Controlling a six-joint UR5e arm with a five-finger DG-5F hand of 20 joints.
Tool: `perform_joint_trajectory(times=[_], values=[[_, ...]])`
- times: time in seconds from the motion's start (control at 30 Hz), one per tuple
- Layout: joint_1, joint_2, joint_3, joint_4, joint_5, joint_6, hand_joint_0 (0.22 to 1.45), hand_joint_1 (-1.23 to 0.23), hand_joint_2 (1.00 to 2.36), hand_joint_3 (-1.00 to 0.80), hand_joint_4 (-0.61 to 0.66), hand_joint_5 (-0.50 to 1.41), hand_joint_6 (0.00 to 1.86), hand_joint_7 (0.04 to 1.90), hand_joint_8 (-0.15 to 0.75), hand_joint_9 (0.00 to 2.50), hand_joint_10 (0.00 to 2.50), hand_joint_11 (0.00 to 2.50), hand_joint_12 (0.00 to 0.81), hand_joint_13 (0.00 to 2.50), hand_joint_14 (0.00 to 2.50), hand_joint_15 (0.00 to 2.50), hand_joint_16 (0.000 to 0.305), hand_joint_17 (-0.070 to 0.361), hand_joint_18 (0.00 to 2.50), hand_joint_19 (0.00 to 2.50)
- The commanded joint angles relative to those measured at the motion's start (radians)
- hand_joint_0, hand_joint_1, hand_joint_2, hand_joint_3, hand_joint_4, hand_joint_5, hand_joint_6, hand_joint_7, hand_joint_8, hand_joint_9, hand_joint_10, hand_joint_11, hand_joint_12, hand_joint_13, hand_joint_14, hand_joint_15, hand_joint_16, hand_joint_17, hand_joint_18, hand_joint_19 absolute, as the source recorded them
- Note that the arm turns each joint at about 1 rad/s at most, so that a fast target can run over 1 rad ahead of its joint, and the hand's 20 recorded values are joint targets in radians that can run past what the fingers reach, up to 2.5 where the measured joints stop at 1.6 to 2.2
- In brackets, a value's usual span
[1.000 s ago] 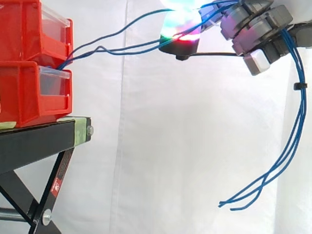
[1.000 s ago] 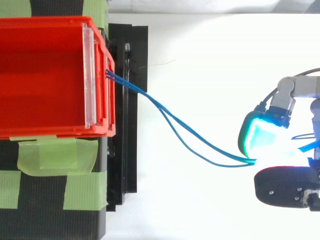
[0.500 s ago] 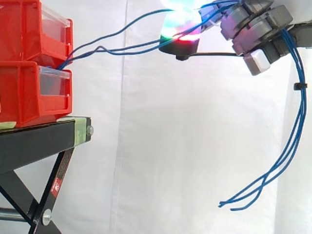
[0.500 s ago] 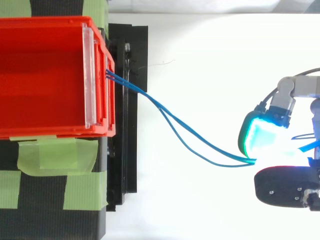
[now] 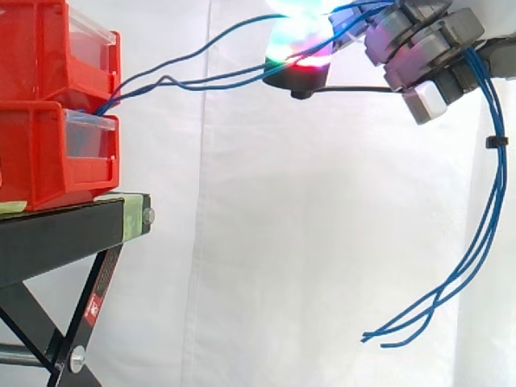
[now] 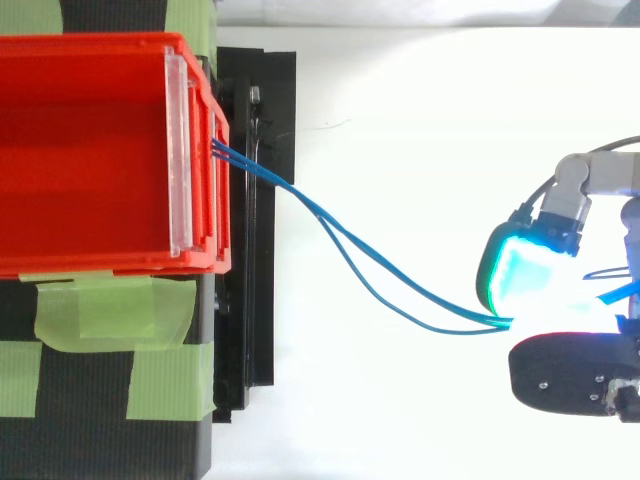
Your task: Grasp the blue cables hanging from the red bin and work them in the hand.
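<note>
Thin blue cables leave the front of the stacked red bins and stretch right and upward to my hand at the top right of the side view. The hand's fingers are curled round the cables, with a glowing fingertip pressing them. Beyond the hand the loose cable ends hang down to the lower right. From above, the blue cables run from the red bin across to the hand, meeting its cyan glowing pads.
The bins sit on a black stand with green tape on its top. A white curtain forms the background. A black cable tie sits on the hanging strands.
</note>
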Motion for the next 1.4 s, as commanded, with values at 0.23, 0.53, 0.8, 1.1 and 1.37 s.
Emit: perform_joint_trajectory(times=[0.23,0.53,0.8,1.1,1.37], values=[[0.000,-0.001,0.000,0.000,0.000,0.000,0.86,-0.70,1.02,-0.25,0.14,0.52,0.50,1.42,0.515,0.89,2.50,2.50,0.601,1.09,2.50,2.03,0.058,0.131,1.48,0.69],[0.000,0.000,0.000,0.000,0.000,0.000,0.86,-0.70,1.02,-0.24,0.14,0.52,0.51,1.41,0.515,0.89,2.50,2.50,0.601,1.09,2.50,2.04,0.060,0.134,1.47,0.70],[0.000,-0.001,-0.001,0.000,0.000,0.000,0.86,-0.70,1.02,-0.24,0.14,0.52,0.50,1.42,0.512,0.89,2.50,2.50,0.604,1.09,2.50,2.03,0.058,0.131,1.47,0.69],[0.000,0.000,0.000,0.000,0.000,0.000,0.86,-0.70,1.02,-0.24,0.14,0.52,0.50,1.42,0.515,0.89,2.50,2.50,0.600,1.09,2.50,2.04,0.060,0.134,1.48,0.69],[0.000,0.000,-0.001,0.000,0.000,0.000,0.86,-0.70,1.02,-0.25,0.14,0.52,0.50,1.43,0.517,0.89,2.50,2.50,0.601,1.09,2.50,2.03,0.058,0.131,1.48,0.69]])
